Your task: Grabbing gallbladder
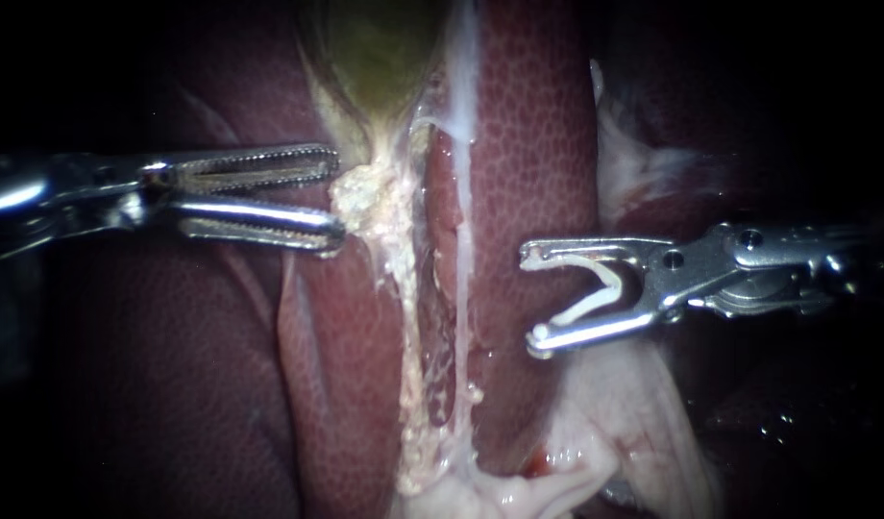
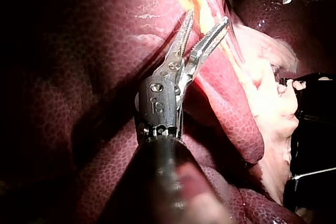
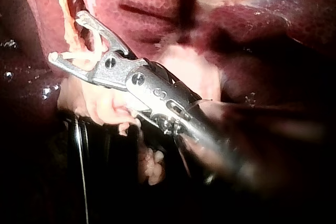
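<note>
The olive-green gallbladder [image 1: 380, 48] lies at the top centre between lobes of dark red liver [image 1: 538, 144]. Below it, its neck narrows into a lumpy yellowish strand [image 1: 375, 202] that runs downward. My left instrument [image 1: 338, 197] stands open, its serrated jaws one above the other, with their tips at the left edge of that strand and gripping nothing. In the left wrist view, the left instrument [image 2: 207, 17] shows the same gap. My right instrument [image 1: 533, 298] holds a white clip [image 1: 596, 288] between its wide-spread jaws, right of the strands and clear of tissue. The right wrist view shows the right instrument [image 3: 67, 36] and the clip [image 3: 86, 51].
A thin whitish strand [image 1: 461, 192] runs down beside the yellowish one. Pale pink loose tissue [image 1: 596, 452] bunches at the lower right, under the right instrument. Liver lobes [image 1: 173, 365] flank both sides. A black frame part [image 2: 315, 108] stands beside the tissue in the left wrist view.
</note>
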`<act>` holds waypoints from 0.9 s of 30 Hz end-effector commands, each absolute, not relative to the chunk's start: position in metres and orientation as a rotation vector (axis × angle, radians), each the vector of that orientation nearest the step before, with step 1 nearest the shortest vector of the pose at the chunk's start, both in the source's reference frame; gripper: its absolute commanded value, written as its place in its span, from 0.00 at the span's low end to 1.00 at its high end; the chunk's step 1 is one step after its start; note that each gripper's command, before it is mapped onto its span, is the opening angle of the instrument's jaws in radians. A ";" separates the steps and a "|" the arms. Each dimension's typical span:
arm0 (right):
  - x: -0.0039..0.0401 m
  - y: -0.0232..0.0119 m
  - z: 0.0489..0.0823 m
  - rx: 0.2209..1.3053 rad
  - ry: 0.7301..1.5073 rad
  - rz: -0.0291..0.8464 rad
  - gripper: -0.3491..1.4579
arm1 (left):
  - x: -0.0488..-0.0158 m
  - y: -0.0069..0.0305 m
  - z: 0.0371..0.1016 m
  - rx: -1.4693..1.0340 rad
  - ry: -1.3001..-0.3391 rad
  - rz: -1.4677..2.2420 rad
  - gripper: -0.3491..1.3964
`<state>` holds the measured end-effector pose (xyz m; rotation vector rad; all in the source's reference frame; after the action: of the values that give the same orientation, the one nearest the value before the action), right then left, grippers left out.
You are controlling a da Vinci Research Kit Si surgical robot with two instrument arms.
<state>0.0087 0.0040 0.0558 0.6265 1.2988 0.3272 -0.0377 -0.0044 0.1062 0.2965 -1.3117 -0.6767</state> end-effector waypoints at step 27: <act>0.0088 0.0040 0.0557 0.627 1.299 0.327 0.52 | -0.0384 -0.0039 0.1092 0.322 -1.288 -0.670 0.00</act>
<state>0.0088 0.0040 0.0557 0.6269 1.2991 0.3269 -0.0382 -0.0039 0.1093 0.3219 -1.2825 -0.6714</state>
